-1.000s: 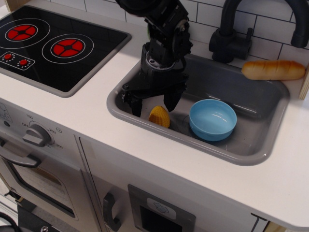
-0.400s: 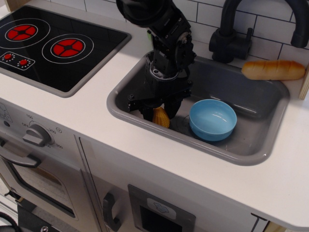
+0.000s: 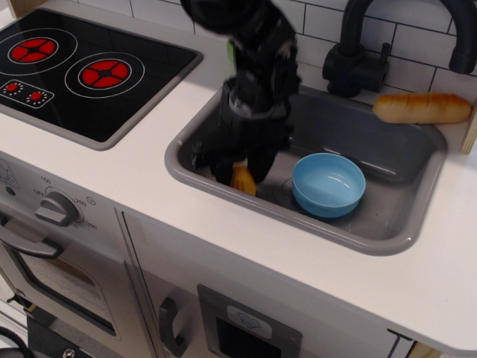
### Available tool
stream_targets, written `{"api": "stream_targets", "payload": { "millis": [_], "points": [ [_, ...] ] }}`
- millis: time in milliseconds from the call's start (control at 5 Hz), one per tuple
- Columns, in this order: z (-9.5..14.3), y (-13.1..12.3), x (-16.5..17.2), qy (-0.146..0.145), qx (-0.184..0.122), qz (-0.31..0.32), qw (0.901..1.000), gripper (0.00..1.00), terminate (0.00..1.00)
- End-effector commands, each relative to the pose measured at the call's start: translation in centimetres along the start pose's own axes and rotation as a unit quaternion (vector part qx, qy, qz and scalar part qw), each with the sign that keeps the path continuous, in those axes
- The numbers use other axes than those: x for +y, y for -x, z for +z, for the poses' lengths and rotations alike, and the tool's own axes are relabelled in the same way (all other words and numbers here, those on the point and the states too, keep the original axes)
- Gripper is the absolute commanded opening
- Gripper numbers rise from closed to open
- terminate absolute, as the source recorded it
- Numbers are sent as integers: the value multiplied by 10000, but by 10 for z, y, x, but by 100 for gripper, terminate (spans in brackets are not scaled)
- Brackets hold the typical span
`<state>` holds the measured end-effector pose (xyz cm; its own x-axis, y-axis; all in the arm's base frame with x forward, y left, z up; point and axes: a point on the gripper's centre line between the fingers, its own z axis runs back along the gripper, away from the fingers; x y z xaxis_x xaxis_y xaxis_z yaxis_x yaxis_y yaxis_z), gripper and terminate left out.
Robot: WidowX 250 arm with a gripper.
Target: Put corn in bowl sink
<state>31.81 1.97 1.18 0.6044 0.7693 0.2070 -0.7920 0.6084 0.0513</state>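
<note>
Claw [image 3: 237, 173] has dropped the rest of the way onto the corn [image 3: 243, 180]: a second ago its fingers were spread wide above and around it, now they've pinched in and sit on both sides, only the lower yellow part showing between them. Frame is motion-blurred, so I read it as closed on the corn but can't confirm firm contact. Corn hasn't left the floor of the sink [image 3: 387, 160], directly under the claw at the near-left end of the basin. Meaning: grasp stage looks done or nearly so; lift and carry not started. Bowl [image 3: 329, 184] sits just right of the claw, apart from it, upright and empty, so the transfer is a short sideways hop once the corn clears the rim. Arm pose: coming in from above-behind the claw, wrist pointing near straight down into the basin, leaning slightly toward the near wall. Bread loaf [image 3: 421, 107] on the desk far right and behind, stovetop [image 3: 82, 71] left; neither in the way.
</note>
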Motion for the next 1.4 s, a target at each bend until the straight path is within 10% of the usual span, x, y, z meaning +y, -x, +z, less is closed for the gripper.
{"api": "stream_targets", "payload": {
  "millis": [0, 600, 800, 1200],
  "points": [
    [57, -2, -32, 367, -41, -35, 9993, 0, 0],
    [38, 27, -80, 404, 128, 22, 9991, 0, 0],
    [33, 27, -80, 313, 244, -9, 9992, 100, 0],
    [40, 27, -81, 482, 101, -111, 9987, 100, 0]
  ]
}}
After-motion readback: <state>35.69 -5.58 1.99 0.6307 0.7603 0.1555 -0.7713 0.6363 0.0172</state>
